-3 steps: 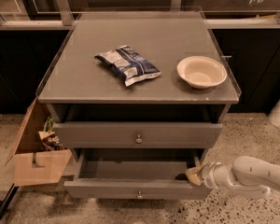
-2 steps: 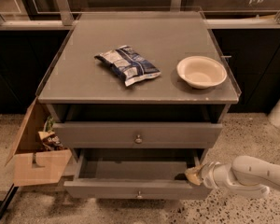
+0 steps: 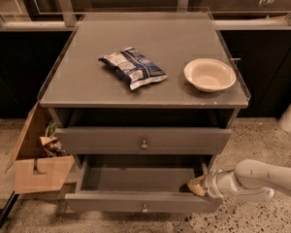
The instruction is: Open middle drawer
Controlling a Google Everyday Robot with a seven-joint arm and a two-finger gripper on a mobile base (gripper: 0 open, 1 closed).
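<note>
Gripper [image 3: 196, 186] is set against the inner front corner of the open middle drawer [image 3: 136, 178] — apparently to draw it out — its spread cannot be told.

the middle drawer [image 3: 106, 203] has slid a little nearer, and my gripper [image 3: 196, 186] at its right front corner came with it.

Tan end effector [image 3: 196, 186] in grey drawer [image 3: 102, 202]
</note>
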